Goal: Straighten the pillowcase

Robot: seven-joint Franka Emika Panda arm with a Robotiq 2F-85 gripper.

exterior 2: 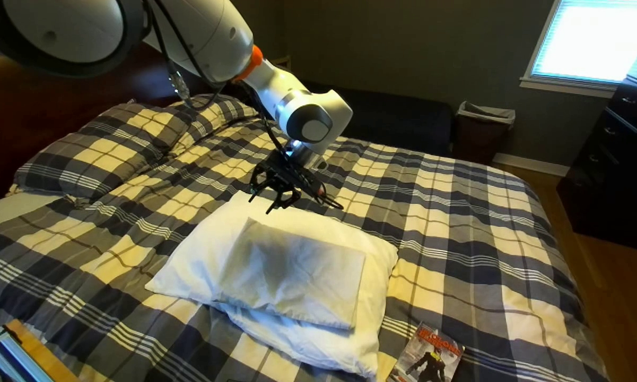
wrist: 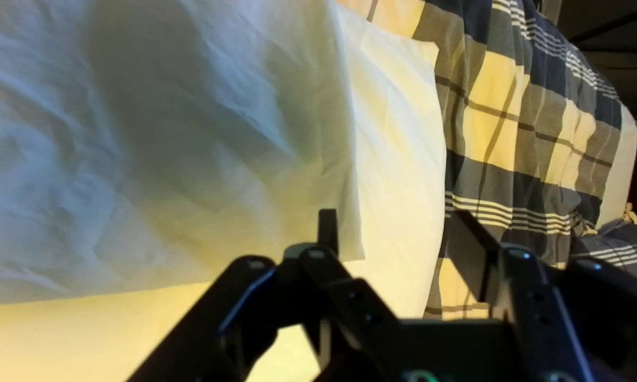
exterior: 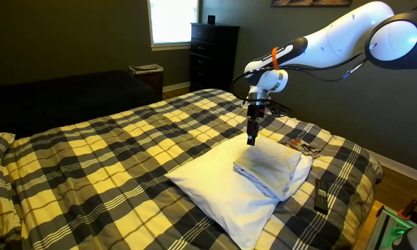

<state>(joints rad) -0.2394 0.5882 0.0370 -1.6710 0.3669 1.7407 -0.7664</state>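
Bedcover [exterior: 100,152] in black-and-cream plaid runs in from the left of an exterior view, with a lined laundry hamper [exterior: 156,81] standing beyond it and a black chest of drawers [exterior: 211,57] farther right. Next comes the plain white pillow [exterior: 211,180], lying on the plaid. Above it hangs the Robotiq gripper [wrist: 399,236], whose 2 fingers [wrist: 327,228] are spread and pinch nothing; in the wrist view 1 corner of the pillowcase [wrist: 159,148] shows in the gap between them, seemingly below the tips rather than touching. In both exterior views that pillowcase lies folded on top of the pillow, mostly flat, with soft creases. Right of it, a printed booklet or disc case [exterior: 303,147] lies just beside the pillow, and a black remote control [exterior: 321,196] rests near it.

I take the step in hand to be opening and drawing away from that corner after a grasp, with the cloth largely squared and some creases left. The next move probably calls for moving farther away from the pillow, leaving the pillowcase as it lies.
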